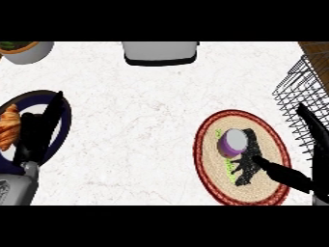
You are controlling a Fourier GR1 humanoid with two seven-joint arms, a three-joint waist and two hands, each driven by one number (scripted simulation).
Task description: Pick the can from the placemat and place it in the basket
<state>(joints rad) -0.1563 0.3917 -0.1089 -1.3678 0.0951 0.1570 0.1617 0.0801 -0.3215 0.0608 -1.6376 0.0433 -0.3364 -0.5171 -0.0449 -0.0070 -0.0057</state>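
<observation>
Right hand had fingers spread, one tip just beside the purple cylindrical can on the round woven placemat. Wire basket nearby. Left hand fingers straight, together.

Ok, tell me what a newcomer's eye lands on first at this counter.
The purple can stands on the round red-rimmed placemat at lower right. The right hand is open beside it, fingers pointing toward the can. The black wire basket sits at the right edge, beyond the mat. At left, a croissant lies on a dark plate, with the left hand open over it.
</observation>
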